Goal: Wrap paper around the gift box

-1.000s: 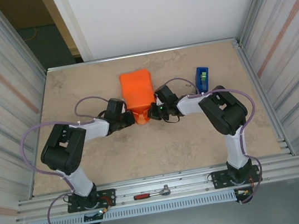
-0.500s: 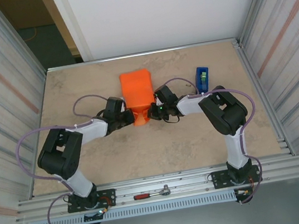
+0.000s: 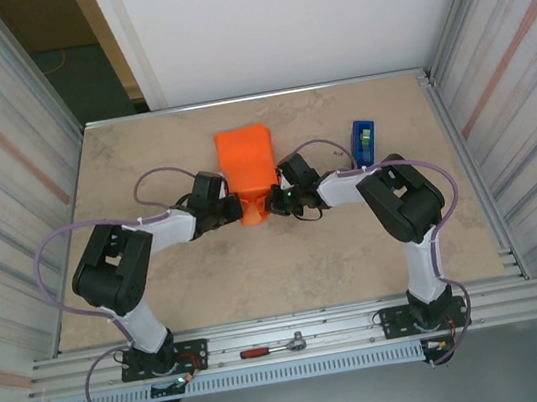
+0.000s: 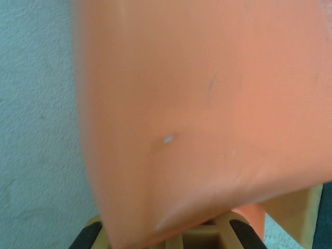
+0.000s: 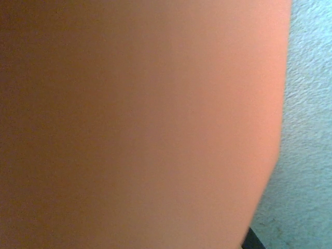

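While the paper [image 3: 247, 162] lies bundled lengthwise, pointing away across the tabletop [image 3: 141, 159], left fingers [image 3: 233, 209] and right fingers [image 3: 273, 203] flank its near end, equally close, both closed tight, perhaps pinching a flap.

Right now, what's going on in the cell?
Both arms are working on the orange paper, which lies folded into a narrow bundle mid-table. The left gripper and the right gripper meet at the bundle's near end from opposite sides, both shut and apparently pinching the flap there. In both wrist views the paper sits close against the camera. The gift box is hidden, presumably inside the bundle. The blue tape dispenser stands apart on the right, with neither gripper on it.
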